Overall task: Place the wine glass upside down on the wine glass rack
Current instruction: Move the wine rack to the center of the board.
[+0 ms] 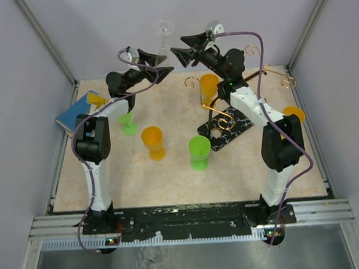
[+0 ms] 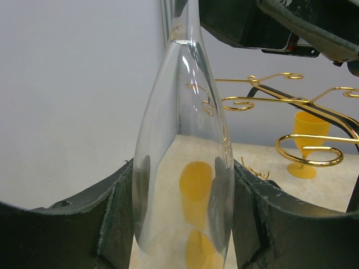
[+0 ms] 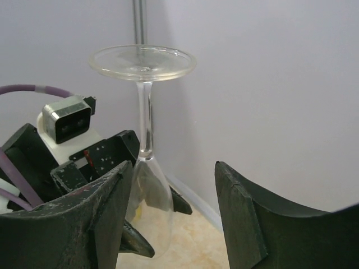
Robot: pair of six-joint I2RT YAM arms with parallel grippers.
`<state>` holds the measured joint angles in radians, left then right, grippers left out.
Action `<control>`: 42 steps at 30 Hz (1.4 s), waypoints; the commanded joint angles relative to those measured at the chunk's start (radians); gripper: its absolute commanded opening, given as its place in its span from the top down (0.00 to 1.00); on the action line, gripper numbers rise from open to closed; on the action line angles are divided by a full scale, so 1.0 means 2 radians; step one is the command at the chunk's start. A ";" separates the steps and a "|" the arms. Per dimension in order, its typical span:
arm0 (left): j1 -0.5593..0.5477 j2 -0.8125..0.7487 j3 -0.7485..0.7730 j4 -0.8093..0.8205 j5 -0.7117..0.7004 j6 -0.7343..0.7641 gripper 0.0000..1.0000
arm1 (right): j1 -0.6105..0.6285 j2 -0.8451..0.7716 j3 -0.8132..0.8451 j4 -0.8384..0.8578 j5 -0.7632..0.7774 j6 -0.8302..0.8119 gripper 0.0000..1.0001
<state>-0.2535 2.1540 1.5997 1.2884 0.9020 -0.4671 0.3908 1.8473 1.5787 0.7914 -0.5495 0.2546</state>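
Observation:
A clear wine glass (image 1: pixel 162 44) hangs upside down above the table's back edge, foot (image 3: pixel 143 61) on top. My left gripper (image 1: pixel 156 60) is shut on its bowl (image 2: pixel 182 168), one pad pressing each side. My right gripper (image 1: pixel 184 53) faces it from the right, raised somewhat higher than the left. Its fingers (image 3: pixel 247 218) stand open and hold nothing, and the bowl (image 3: pixel 150 202) lies just beyond the left finger. The wine glass rack (image 1: pixel 226 105) stands just right of the table's centre on its black marbled base (image 1: pixel 223 133). Its gold scroll arms (image 2: pixel 305 102) are bare.
Two orange cups (image 1: pixel 153 142) (image 1: pixel 209 85) and two green cups (image 1: pixel 199 153) (image 1: pixel 128 123) stand on the table. Another orange cup (image 1: pixel 294 113) sits at the right edge. A blue box (image 1: pixel 81 111) lies at the left edge. Grey walls close the back and sides.

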 commanded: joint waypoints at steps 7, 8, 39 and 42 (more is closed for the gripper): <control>-0.003 -0.023 0.004 0.018 0.001 0.002 0.39 | 0.004 -0.073 -0.022 -0.016 0.029 -0.139 0.40; -0.003 -0.023 0.003 0.018 0.001 0.002 0.39 | 0.004 -0.075 -0.029 -0.007 0.030 -0.146 0.40; -0.009 -0.014 0.000 0.009 0.006 0.009 0.39 | 0.042 -0.086 -0.004 -0.064 0.078 -0.510 0.50; -0.009 -0.015 0.000 0.003 0.007 0.014 0.39 | 0.042 -0.089 -0.001 -0.063 0.079 -0.523 0.51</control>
<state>-0.2680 2.1540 1.5997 1.2839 0.9089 -0.4583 0.4648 1.7367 1.5200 0.6338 -0.4244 -0.7059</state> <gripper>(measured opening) 0.634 0.499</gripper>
